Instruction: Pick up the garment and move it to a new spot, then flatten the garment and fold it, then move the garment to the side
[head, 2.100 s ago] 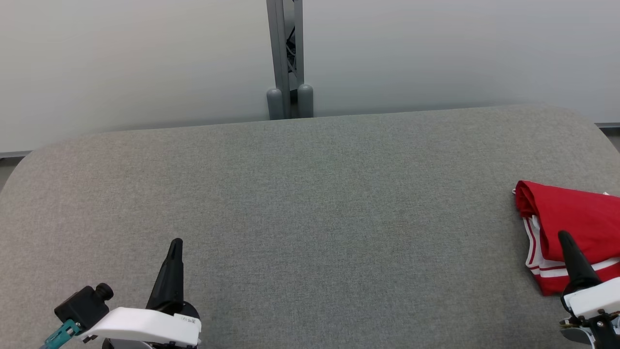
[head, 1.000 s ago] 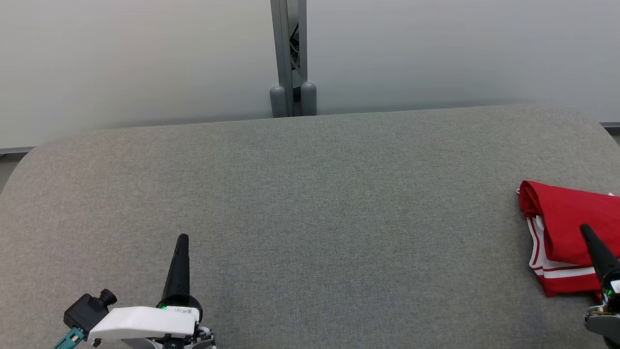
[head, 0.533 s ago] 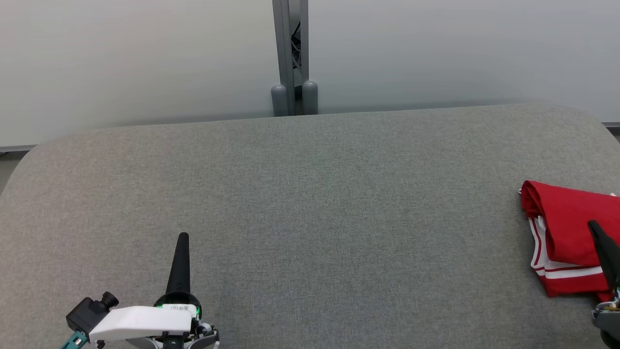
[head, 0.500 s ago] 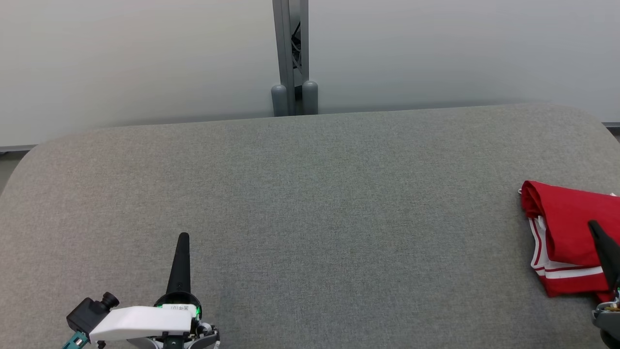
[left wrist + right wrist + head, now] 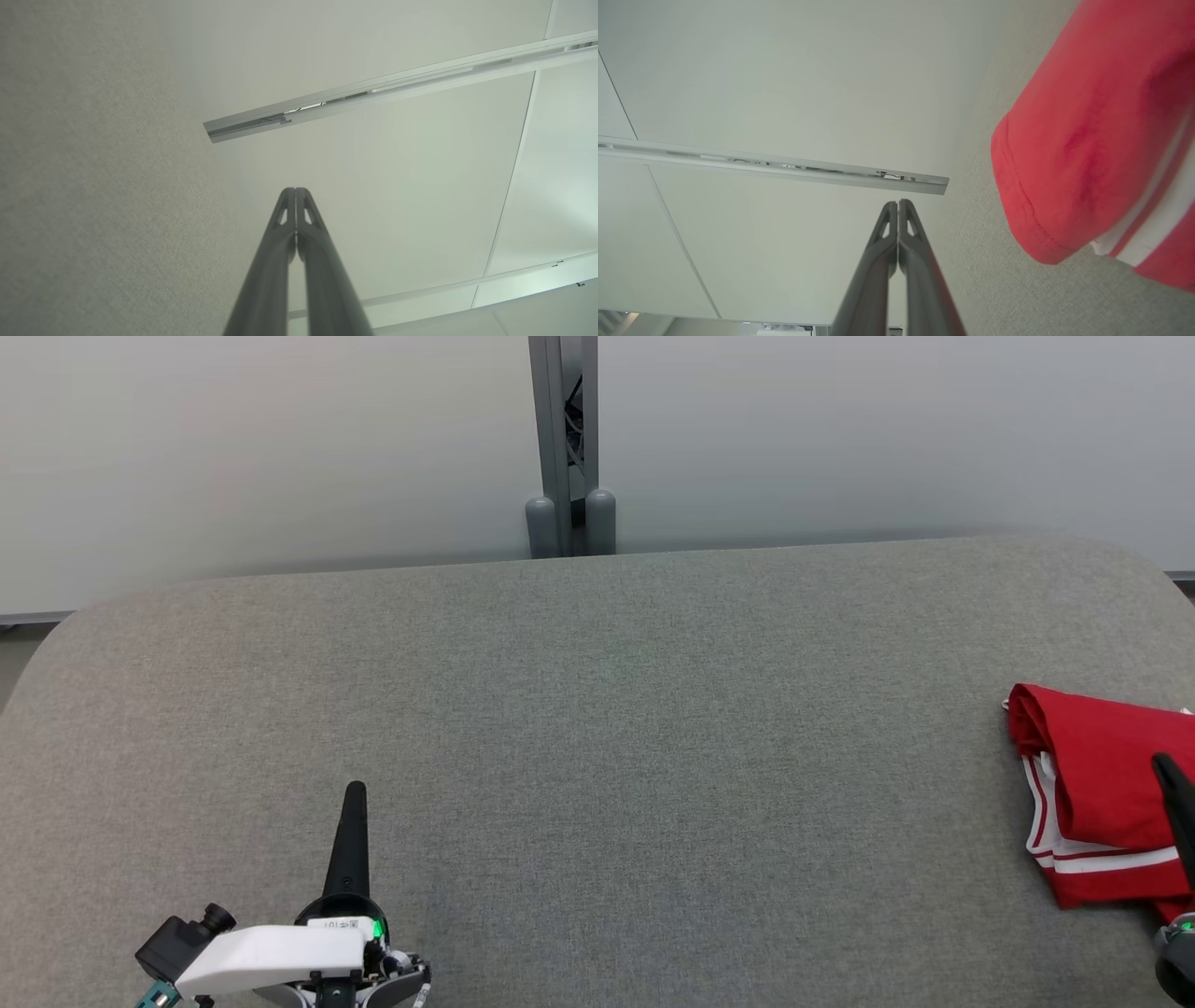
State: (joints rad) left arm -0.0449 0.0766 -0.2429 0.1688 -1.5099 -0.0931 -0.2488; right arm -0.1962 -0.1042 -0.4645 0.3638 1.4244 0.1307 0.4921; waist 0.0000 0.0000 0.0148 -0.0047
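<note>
Below, a grey fabric surface (image 5: 597, 709) met a pale wall (image 5: 280, 448) — the garment (image 5: 1092, 775) lay right; left gripper (image 5: 355, 791) and right gripper (image 5: 1166, 767) were pinched together, empty.

1. A wide grey fabric-covered surface (image 5: 597, 709) with rounded far corners spans the head view.
2. A folded red garment (image 5: 1092, 775) with white stripes lies on its right side.

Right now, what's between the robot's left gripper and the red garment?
Nothing but bare grey fabric tabletop. The head view shows the left gripper low on the left, the red garment at the right edge, and plain tabletop between them.
</note>
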